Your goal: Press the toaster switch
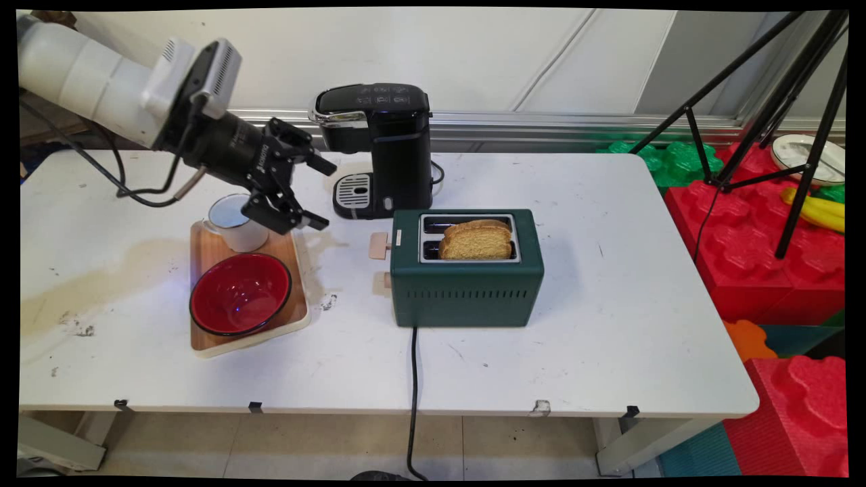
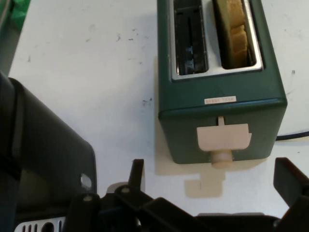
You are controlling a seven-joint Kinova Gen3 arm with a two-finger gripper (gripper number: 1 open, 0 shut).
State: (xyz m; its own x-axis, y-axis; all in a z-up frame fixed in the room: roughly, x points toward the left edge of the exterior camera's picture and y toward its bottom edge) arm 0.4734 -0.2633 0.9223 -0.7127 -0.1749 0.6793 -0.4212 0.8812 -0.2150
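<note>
My gripper [image 1: 323,193] hangs open above the table, left of the black coffee machine [image 1: 379,149] and the green toaster [image 1: 467,270], holding nothing. Its fingertips point toward the toaster's left end, where a beige lever [image 1: 379,245] sticks out. In the hand view the gripper [image 2: 212,181] faces that lever [image 2: 223,137] from a short distance, with the fingers [image 2: 136,174] spread wider than the toaster [image 2: 217,111]. A slice of bread [image 2: 234,34] stands in one slot; the other slot [image 2: 189,41] is empty. The bread [image 1: 477,240] rises out of the toaster's top.
Under the arm, a white mug [image 1: 237,223] and a red bowl [image 1: 240,294] sit on a wooden tray [image 1: 203,257]. The toaster's black cord [image 1: 413,379] runs off the front edge. A tripod [image 1: 778,101] and foam blocks [image 1: 778,257] stand right of the table.
</note>
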